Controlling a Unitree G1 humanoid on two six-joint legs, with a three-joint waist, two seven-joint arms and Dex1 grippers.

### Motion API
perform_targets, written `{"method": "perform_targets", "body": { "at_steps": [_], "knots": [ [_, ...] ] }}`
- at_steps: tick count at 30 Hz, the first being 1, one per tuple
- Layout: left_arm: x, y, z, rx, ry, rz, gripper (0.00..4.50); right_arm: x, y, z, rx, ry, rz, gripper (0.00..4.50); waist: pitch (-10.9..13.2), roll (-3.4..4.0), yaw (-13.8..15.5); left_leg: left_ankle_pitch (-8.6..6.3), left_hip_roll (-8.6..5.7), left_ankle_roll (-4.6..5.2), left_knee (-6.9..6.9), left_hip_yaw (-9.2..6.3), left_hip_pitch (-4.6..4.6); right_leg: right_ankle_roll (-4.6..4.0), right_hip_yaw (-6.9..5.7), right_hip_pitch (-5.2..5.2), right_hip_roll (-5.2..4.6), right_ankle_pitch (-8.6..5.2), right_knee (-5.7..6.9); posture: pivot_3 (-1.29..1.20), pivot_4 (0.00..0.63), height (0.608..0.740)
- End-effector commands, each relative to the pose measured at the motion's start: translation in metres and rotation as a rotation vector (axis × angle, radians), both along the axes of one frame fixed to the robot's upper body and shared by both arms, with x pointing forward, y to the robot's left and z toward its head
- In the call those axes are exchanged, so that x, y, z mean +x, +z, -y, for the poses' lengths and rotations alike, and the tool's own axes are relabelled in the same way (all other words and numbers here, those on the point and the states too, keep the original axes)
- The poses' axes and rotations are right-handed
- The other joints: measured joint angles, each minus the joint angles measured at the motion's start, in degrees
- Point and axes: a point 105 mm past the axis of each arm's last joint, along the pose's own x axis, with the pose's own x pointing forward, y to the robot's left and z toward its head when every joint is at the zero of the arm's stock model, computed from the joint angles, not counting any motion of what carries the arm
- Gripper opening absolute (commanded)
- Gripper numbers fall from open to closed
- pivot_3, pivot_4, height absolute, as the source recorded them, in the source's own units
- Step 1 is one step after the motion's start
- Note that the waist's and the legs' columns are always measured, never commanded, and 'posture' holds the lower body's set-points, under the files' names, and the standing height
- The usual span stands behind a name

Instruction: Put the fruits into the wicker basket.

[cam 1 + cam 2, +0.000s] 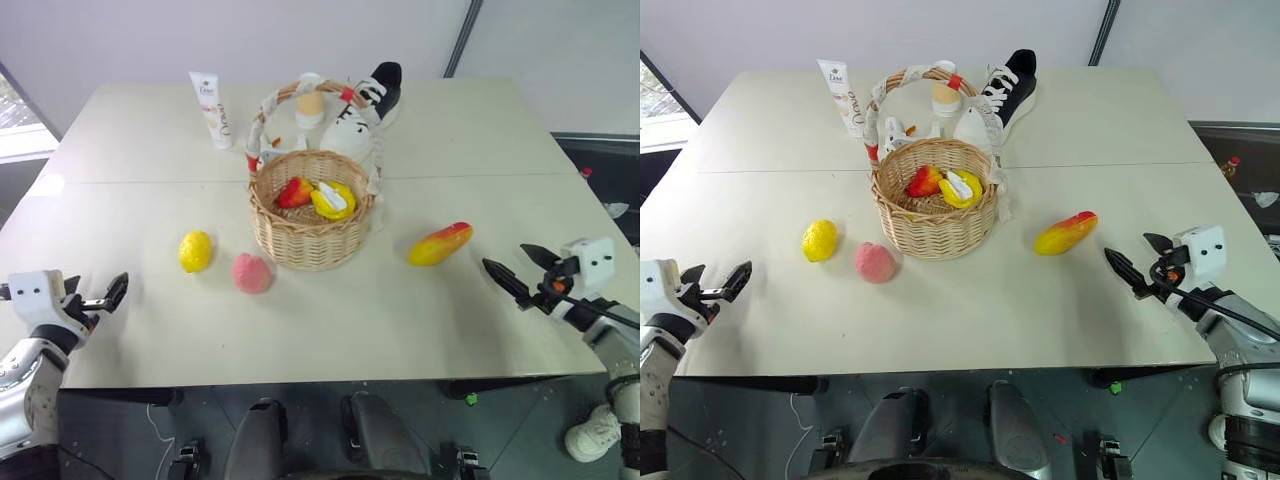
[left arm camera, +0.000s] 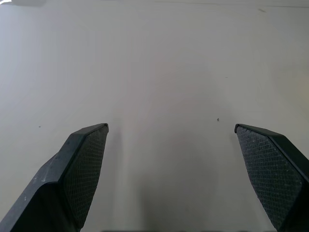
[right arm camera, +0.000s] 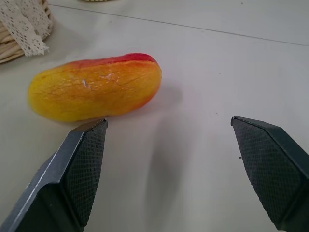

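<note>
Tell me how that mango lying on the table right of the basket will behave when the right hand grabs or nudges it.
The mango looks like a rigid toy with a smooth, rounded skin, so it may slip between the fingers. Its long rounded shape lying on the flat table suggests it could roll or spin if nudged. It is probably light for its size.

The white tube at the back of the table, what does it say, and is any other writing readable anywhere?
"Dove", on the white tube, running lengthwise along its side.
Smaller print on the tube: too small to read.
The shoe, the small bottle behind the wicker basket, and the fruits show no readable text.
</note>
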Motion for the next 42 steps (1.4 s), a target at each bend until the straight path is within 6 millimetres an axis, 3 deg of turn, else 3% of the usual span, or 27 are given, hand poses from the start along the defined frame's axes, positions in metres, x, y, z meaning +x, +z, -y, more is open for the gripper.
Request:
{"method": "perform_targets", "body": {
  "at_steps": [1, 9, 12, 19, 24, 26, 32, 37, 40, 42],
  "knots": [
    [-0.001, 0.017, -0.001, 0.035, 0.009, 0.06, 4.5, 0.002, 0.011, -0.002, -0.015, 0.007, 0.042, 4.3, 0.0, 0.0, 0.0, 0.0, 0.0, 0.0, 0.0, 0.02, 0.0, 0.0, 0.01, 0.0, 0.0, 0.0, 0.0, 0.0, 0.15, 0.74],
    [0.01, 0.037, 0.01, -0.056, -0.029, 0.108, 4.5, 0.006, 0.031, -0.012, -0.065, 0.061, 0.079, 4.3, 0.0, 0.0, 0.0, 0.0, 0.0, 0.01, 0.0, 0.16, 0.02, 0.01, 0.14, -0.03, 0.04, 0.01, 0.0, 0.0, 0.15, 0.74],
    [0.019, 0.047, 0.028, -0.049, -0.131, 0.094, 4.5, 0.009, 0.052, -0.025, -0.075, 0.121, 0.119, 4.3, 0.0, -0.01, -0.2, 0.0, -0.01, 0.01, 0.02, 0.21, 0.03, 0.03, 0.17, -0.03, 0.08, 0.01, 0.0, 0.0, 0.15, 0.74],
    [0.03, 0.071, 0.088, -0.045, -0.459, 0.021, 4.5, -0.017, 0.08, -0.098, -0.058, 0.49, 0.1, 4.3, 0.0, -0.02, -0.1, -0.02, -0.02, 0.04, 0.01, 0.25, 0.02, 0.04, 0.22, -0.06, 0.15, 0.02, 0.01, 0.0, 0.15, 0.74],
    [0.052, 0.066, 0.103, 0.068, -0.474, -0.12, 4.5, -0.042, 0.08, -0.17, -0.104, 0.781, 0.111, 4.3, 0.0, -0.02, -0.3, -0.02, -0.05, 0.04, 0.01, 0.26, 0.03, 0.05, 0.23, -0.08, 0.19, 0.02, 0.01, 0.0, 0.15, 0.74],
    [0.058, 0.06, 0.108, 0.12, -0.472, -0.183, 4.5, -0.045, 0.079, -0.186, -0.11, 0.838, 0.123, 4.3, 0.0, -0.03, -0.3, -0.02, -0.07, 0.04, 0.04, 0.25, 0.03, 0.06, 0.23, -0.09, 0.23, 0.02, 0.01, 0.0, 0.15, 0.74],
    [0.071, 0.053, 0.127, 0.115, -0.449, -0.286, 4.5, -0.042, 0.069, -0.2, -0.133, 0.883, 0.13, 4.3, 0.0, -0.1, 0.0, -0.07, -0.1, 0.12, 0.08, 0.27, -0.07, 0.18, 0.23, -0.13, 0.14, 0.02, 0.0, 0.0, 0.15, 0.74],
    [0.075, 0.043, 0.123, 0.147, -0.396, -0.351, 4.5, -0.044, 0.06, -0.205, -0.139, 0.906, 0.13, 4.3, 0.0, -0.1, 0.0, -0.08, -0.12, 0.13, 0.07, 0.28, -0.07, 0.19, 0.25, -0.14, 0.13, 0.02, 0.01, 0.0, 0.15, 0.74],
    [0.077, 0.04, 0.124, 0.137, -0.392, -0.348, 3.74, -0.044, 0.059, -0.206, -0.143, 0.903, 0.139, 4.5, 0.0, -0.1, -0.1, -0.08, -0.11, 0.13, 0.08, 0.29, -0.04, 0.19, 0.25, -0.14, 0.13, 0.02, 0.01, 0.0, 0.15, 0.74],
    [0.076, 0.04, 0.123, 0.139, -0.394, -0.347, 2.81, -0.043, 0.059, -0.206, -0.146, 0.897, 0.145, 4.5, 0.0, -0.1, -0.1, -0.08, -0.11, 0.13, 0.09, 0.29, -0.04, 0.19, 0.25, -0.14, 0.13, 0.03, 0.01, 0.0, 0.15, 0.74]
  ]
}}
